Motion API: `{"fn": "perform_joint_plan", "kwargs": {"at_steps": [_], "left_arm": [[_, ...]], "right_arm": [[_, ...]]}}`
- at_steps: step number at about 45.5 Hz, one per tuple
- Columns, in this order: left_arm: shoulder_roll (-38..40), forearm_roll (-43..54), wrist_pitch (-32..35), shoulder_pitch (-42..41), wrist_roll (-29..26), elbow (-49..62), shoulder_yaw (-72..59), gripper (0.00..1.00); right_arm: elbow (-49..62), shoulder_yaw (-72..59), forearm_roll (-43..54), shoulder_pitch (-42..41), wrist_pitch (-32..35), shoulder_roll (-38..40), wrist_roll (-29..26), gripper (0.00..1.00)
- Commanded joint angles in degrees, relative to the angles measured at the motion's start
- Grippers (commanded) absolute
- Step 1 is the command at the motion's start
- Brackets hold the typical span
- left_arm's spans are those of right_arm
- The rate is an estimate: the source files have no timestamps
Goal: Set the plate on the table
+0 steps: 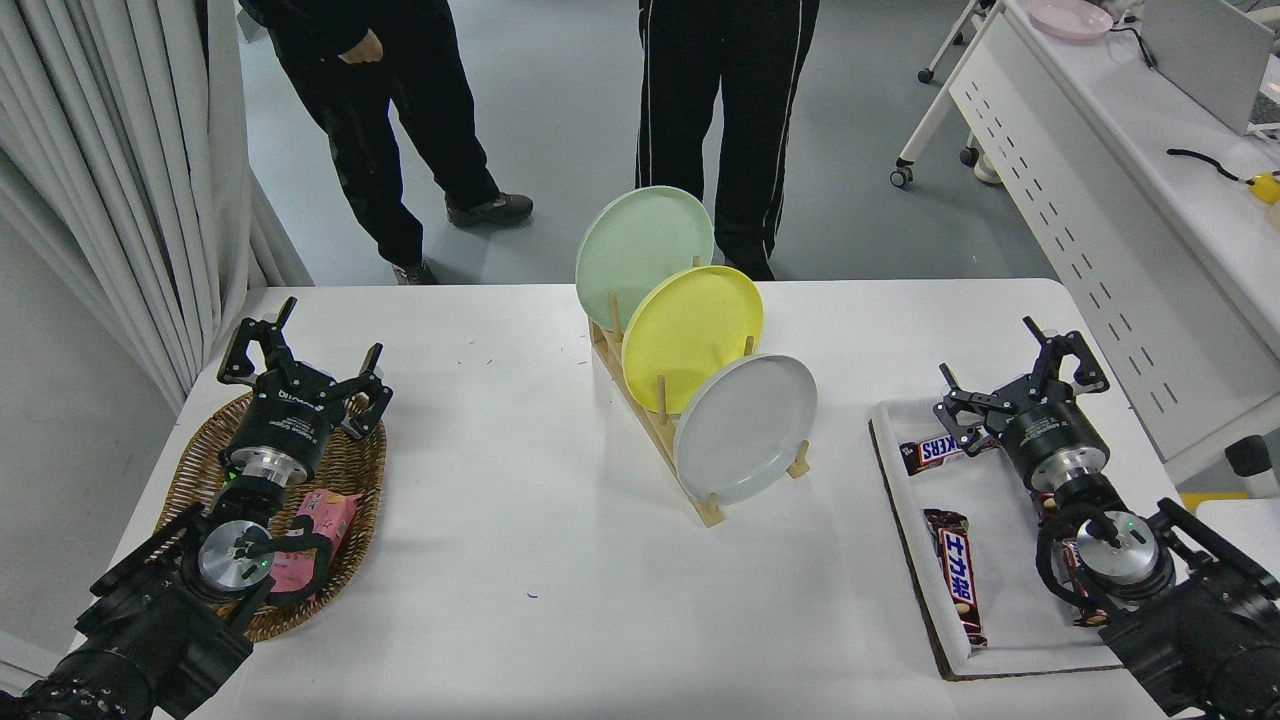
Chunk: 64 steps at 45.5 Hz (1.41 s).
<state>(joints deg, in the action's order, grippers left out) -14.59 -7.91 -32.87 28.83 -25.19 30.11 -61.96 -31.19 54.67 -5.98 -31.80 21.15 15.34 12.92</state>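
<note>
white worktop (520, 560) mid-frame, grey plate (745, 428) upright in wooden rack (700, 500) at centre: likely rigid, smooth, light, best pinched at upper rim; right gripper (1010, 385) and left gripper (300, 365) empty, fingers apart.

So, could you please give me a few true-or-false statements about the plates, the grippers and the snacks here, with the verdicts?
1. The grey plate stands upright in the wooden rack. True.
2. The yellow plate lies flat on the table. False: it stands in the rack.
3. The right gripper holds the grey plate. False: its jaws are open and empty.
4. The left gripper hangs over a wicker basket. True.
</note>
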Motion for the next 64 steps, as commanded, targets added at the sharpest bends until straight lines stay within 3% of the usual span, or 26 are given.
{"fn": "perform_joint_plan", "kwargs": {"at_steps": [1,25,64], "left_arm": [[0.0,-0.1,0.0,0.0,0.1,0.0,0.0,1.00],[0.0,0.0,0.1,0.0,0.0,0.0,0.0,1.00],[0.0,0.0,0.0,0.0,0.0,0.0,0.0,1.00]], "right_arm": [[0.1,0.0,0.0,-0.1,-0.1,0.0,0.0,0.99],[0.3,0.1,0.0,-0.4,-0.5,0.0,0.0,0.99],[-1.5,-0.8,0.2,-2.8,-7.7,1.3,-0.2,0.99]]}}
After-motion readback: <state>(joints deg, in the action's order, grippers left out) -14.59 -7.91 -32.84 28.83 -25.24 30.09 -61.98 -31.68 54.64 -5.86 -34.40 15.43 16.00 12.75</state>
